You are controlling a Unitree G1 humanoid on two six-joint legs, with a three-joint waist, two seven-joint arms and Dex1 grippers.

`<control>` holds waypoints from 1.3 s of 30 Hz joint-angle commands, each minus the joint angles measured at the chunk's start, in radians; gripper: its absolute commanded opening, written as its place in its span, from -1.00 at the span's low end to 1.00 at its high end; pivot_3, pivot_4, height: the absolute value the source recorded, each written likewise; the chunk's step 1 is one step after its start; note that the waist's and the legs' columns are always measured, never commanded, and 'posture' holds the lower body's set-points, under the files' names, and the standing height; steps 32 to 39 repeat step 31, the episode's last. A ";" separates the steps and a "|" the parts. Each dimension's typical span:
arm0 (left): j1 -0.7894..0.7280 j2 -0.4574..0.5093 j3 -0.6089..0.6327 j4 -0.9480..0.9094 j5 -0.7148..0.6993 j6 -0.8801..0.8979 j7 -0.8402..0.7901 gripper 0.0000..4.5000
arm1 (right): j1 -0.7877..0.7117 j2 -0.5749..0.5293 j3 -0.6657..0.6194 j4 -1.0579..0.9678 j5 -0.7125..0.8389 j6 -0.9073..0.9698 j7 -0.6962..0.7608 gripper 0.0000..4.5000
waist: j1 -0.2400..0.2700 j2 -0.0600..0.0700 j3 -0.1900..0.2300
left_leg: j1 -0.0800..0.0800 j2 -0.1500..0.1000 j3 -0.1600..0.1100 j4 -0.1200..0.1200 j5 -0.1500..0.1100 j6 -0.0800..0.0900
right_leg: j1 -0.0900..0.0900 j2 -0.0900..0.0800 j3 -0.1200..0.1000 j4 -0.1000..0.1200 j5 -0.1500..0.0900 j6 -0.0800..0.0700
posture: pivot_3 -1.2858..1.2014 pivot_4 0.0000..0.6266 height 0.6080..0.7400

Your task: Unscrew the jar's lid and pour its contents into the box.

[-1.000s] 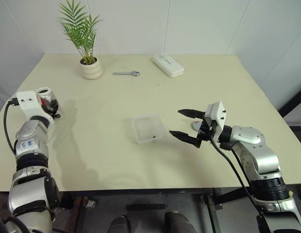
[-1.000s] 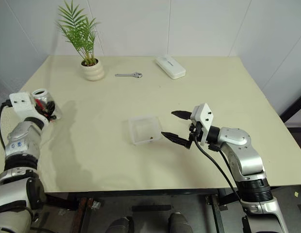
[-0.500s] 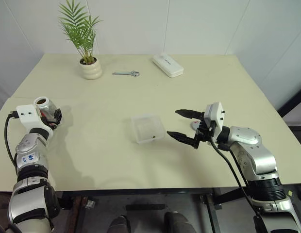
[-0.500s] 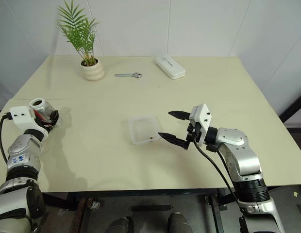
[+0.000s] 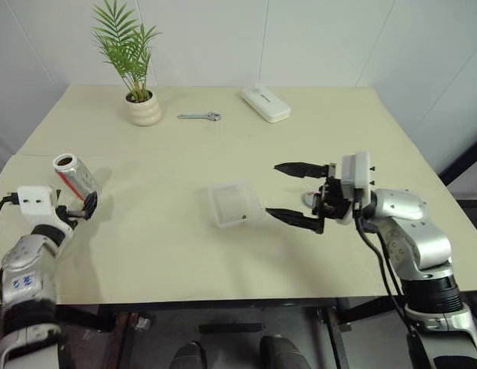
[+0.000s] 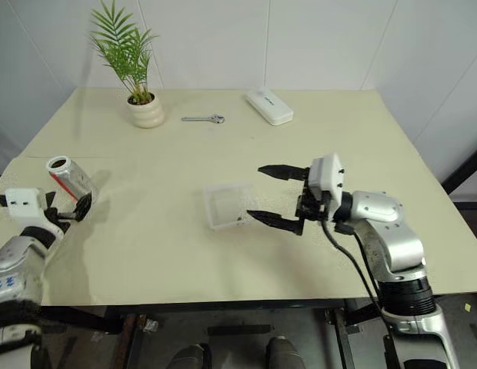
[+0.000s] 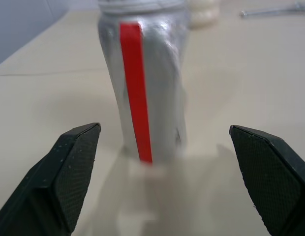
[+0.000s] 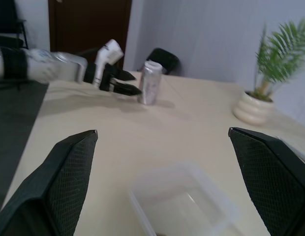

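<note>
Left gripper (image 5: 78,206) sits at the table's nine o'clock edge with its black fingers spread wide and nothing between them; the jar (image 5: 75,176) stands upright just beyond the tips, open-mouthed, lid off. Right gripper (image 5: 298,192) hangs level at about four o'clock, fingers equally wide and empty, just beside the box (image 5: 234,204) near the table's middle. A dark speck (image 5: 245,217) lies in the box's near corner. Behind the right gripper a small grey lid (image 5: 310,198) lies on the table. At twelve o'clock stand a plant pot (image 5: 145,108), a wrench (image 5: 200,116) and a white case (image 5: 265,103), all well apart from the work.

Left wrist view: the jar (image 7: 145,83) stands centred ahead of the two open pads (image 7: 69,172), its red stripe facing the camera. Its wall looks thin, smooth and glossy, so I judge it light, slippery and easy to tip; the mid-body is the place to grip, squarely.

Right wrist view: the box (image 8: 184,206) lies ahead between the open fingers (image 8: 59,182), thin clear plastic that would likely slide if nudged. Beyond it stand the jar (image 8: 151,82) and the left gripper (image 8: 124,81), with bare table between.
</note>
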 commanded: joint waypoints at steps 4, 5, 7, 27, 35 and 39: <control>0.243 0.080 0.117 -0.356 -0.086 0.188 -0.094 0.99 | -0.016 -0.056 -0.067 0.045 0.006 -0.019 0.021 1.00 | 0.001 0.000 0.000 | 0.002 0.000 0.000 -0.003 0.000 0.000 | 0.000 0.000 0.000 0.000 -0.001 -0.002 | 0.03 -0.52 1.00; 0.297 0.100 0.123 -0.397 -0.075 0.179 -0.134 0.99 | -0.014 -0.068 -0.071 0.057 0.000 -0.019 0.024 1.00 | 0.000 0.000 0.000 | 0.002 0.000 0.000 -0.003 0.000 0.000 | 0.000 0.000 0.000 0.000 -0.001 -0.002 | 0.03 -0.52 1.00; 0.355 0.135 0.119 -0.463 -0.066 0.150 -0.203 0.99 | -0.012 -0.097 -0.067 0.092 -0.032 -0.041 0.039 1.00 | -0.001 0.000 0.000 | 0.002 0.000 0.001 -0.004 0.000 -0.001 | 0.000 -0.002 0.000 -0.002 -0.001 -0.003 | 0.03 -0.52 1.00; -0.085 0.311 -0.207 -0.277 -0.063 -0.055 -0.755 0.99 | -0.002 -0.297 -0.080 0.303 -0.127 -0.195 0.230 1.00 | -0.025 0.002 0.001 | 0.000 0.002 0.004 -0.005 -0.001 0.001 | -0.001 0.001 -0.001 -0.008 0.002 -0.004 | 0.03 -0.52 1.00; -0.042 0.307 -0.197 -0.316 -0.073 -0.026 -0.771 0.99 | 0.003 -0.289 -0.087 0.311 -0.127 -0.193 0.221 1.00 | -0.026 0.002 0.001 | 0.000 0.003 0.005 -0.004 -0.001 0.001 | -0.002 0.001 0.000 -0.008 0.002 -0.004 | 0.03 -0.52 1.00; -0.042 0.307 -0.197 -0.316 -0.073 -0.026 -0.771 0.99 | 0.003 -0.289 -0.087 0.311 -0.127 -0.193 0.221 1.00 | -0.026 0.002 0.001 | 0.000 0.003 0.005 -0.004 -0.001 0.001 | -0.002 0.001 0.000 -0.008 0.002 -0.004 | 0.03 -0.52 1.00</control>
